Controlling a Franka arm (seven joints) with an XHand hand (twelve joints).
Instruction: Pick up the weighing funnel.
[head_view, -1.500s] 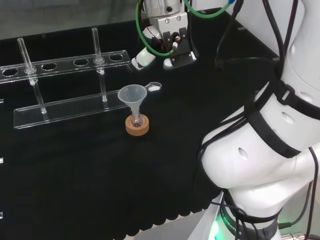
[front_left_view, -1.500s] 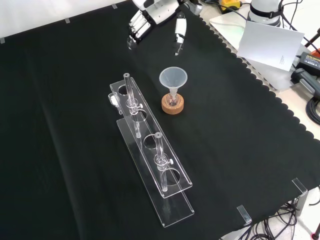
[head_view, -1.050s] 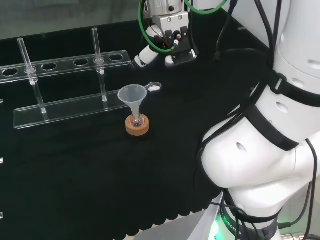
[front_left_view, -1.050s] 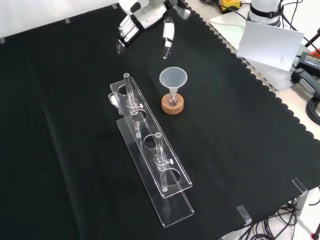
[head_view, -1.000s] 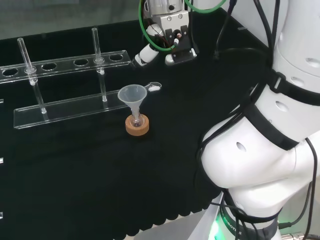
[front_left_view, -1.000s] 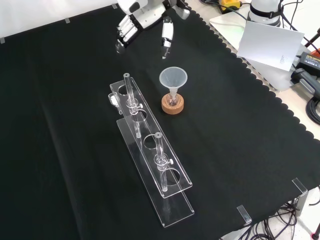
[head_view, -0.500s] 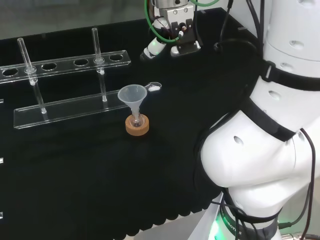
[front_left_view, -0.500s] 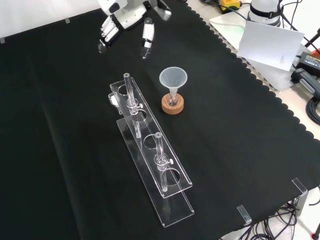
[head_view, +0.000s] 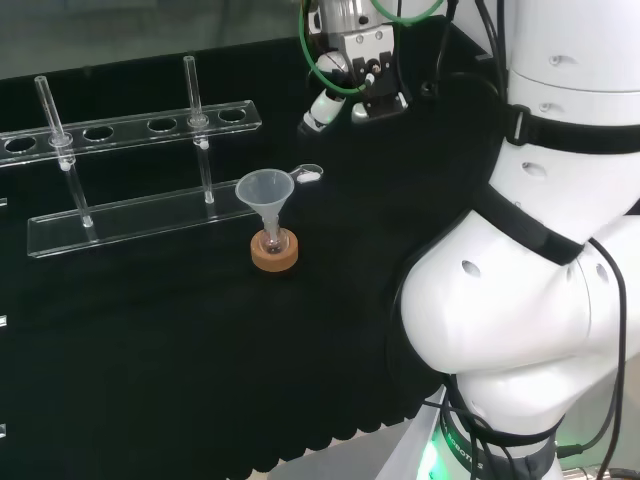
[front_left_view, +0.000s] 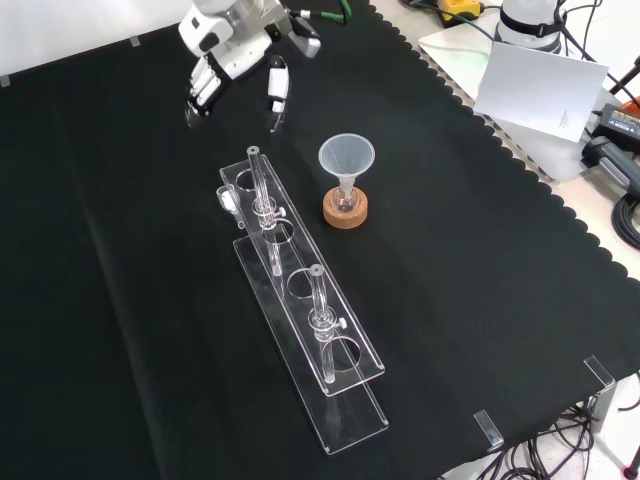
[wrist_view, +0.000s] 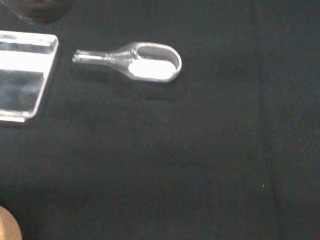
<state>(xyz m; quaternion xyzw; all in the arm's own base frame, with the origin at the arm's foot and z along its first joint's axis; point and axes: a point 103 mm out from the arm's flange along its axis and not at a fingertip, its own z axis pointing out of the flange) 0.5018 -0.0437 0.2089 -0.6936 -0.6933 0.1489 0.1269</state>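
As the weighing funnel (wrist_view: 142, 62) lies untouched, the hand (front_left_view: 232, 52) (spread) has shifted front-view left.

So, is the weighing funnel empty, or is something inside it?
Not empty. In the wrist view the weighing funnel, lying on the black cloth, has a white fill in its bowl, probably powder.

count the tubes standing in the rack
0. In the front view the two uprights are the rack's own posts, and no tubes stand in its holes. None look hidden.
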